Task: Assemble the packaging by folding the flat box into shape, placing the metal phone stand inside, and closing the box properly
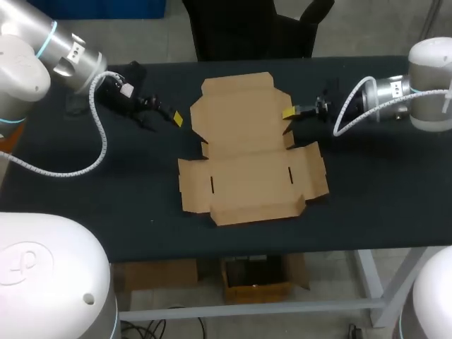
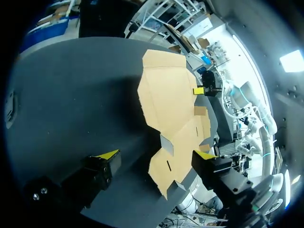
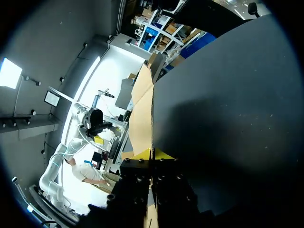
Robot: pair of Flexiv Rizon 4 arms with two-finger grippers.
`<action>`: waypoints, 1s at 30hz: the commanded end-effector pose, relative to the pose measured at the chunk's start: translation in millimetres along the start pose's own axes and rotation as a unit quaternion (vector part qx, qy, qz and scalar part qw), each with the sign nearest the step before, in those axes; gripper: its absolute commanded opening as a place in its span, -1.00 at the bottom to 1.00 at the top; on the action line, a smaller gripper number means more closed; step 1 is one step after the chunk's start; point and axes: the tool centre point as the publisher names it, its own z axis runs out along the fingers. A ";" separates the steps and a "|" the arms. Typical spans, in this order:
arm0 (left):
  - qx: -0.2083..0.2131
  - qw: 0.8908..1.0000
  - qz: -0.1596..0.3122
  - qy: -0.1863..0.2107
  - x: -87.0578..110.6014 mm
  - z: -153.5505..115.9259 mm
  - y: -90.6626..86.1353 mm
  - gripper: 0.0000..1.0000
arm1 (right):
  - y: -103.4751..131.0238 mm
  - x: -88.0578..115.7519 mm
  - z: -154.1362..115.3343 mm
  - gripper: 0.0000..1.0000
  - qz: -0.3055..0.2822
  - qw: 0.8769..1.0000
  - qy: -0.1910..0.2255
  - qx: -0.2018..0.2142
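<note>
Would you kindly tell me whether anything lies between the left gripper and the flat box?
Nothing visible does. The left gripper sits open beside the left edge of the flat box, with only bare black table between them. The right gripper grips the opposite edge, out of the way.

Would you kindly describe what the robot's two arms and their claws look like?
The left arm and right arm are thick white tubes with silver-grey wrist sections; the left one carries a light blue ring. A white cable loops from each wrist. The left claw and right claw are black with bright yellow tips.
</note>
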 end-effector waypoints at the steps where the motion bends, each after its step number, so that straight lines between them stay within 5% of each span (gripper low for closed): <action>1: -0.002 1.000 0.000 0.000 -0.4 -0.3 -0.9 1.00 | -1.1 -1.5 -2.7 -1.00 -0.001 1.000 0.005 -0.001; 14: -0.002 1.000 0.000 0.000 -0.4 -0.3 -0.9 1.00 | 0.4 -0.3 -4.5 -1.00 -0.014 1.000 0.014 -0.016; 30: 0.122 0.988 0.094 0.023 0.3 -0.6 -33.5 1.00 | 1.9 29.4 -18.2 -1.00 -0.089 0.991 0.070 -0.064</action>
